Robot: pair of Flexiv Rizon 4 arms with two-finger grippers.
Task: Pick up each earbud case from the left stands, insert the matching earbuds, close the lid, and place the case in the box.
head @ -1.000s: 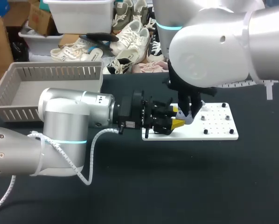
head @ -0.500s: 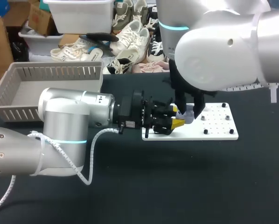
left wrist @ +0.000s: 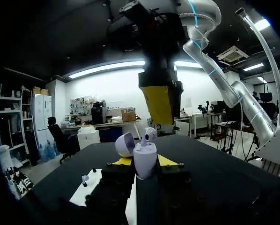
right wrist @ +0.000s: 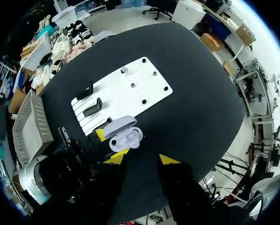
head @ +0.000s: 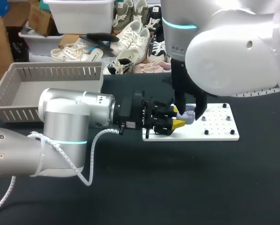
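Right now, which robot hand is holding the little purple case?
The left gripper: it clamps the open earbud case from both sides. The right gripper hangs above it, open and empty.

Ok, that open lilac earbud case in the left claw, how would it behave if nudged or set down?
Likely stiff: the glossy lilac plastic earbud case shows no dent where the left claw pinches it. Probably slippery, given its smooth rounded shell. Its hinged lid hangs open to one side, so it may tip if released upright.
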